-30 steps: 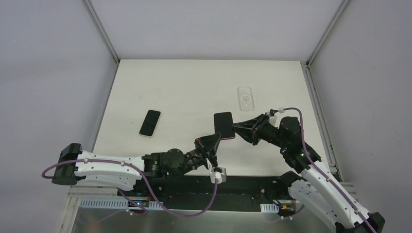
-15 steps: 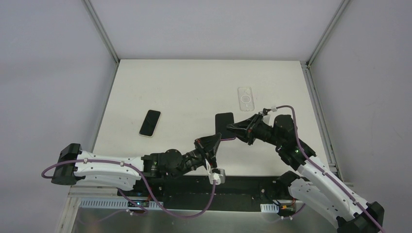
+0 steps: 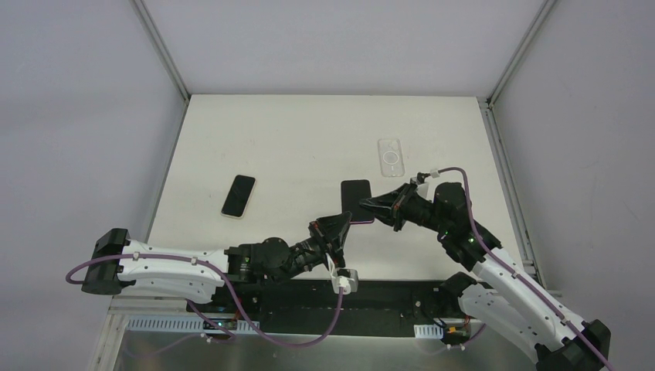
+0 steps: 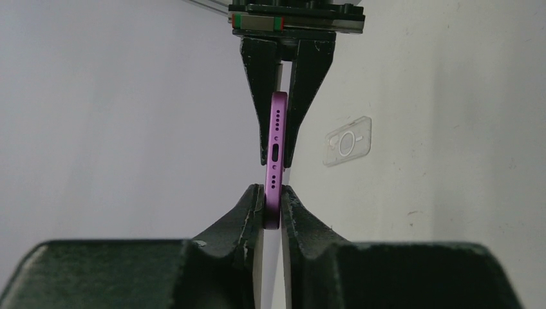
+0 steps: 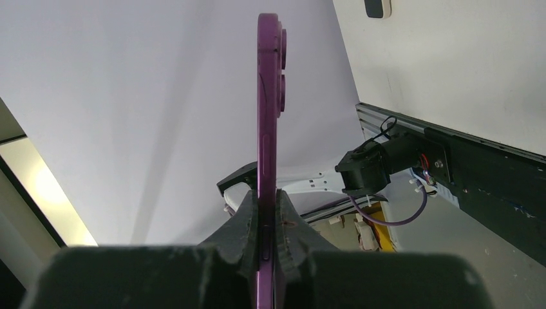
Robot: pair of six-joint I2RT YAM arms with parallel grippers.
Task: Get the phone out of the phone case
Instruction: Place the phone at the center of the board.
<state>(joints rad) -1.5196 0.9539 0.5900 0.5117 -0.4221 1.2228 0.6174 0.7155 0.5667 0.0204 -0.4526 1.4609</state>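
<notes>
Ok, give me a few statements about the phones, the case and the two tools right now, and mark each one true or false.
1. The left tool and the right tool are both shut on the purple phone. True.
2. The purple phone lies flat on the table. False: it is held edge-on above the table between the two tools.
3. The clear case lies on the table with no phone in it, apart from both tools. True.
4. The second phone rests inside the clear case. False: it lies bare on the left arm's side, well away from the case.
</notes>
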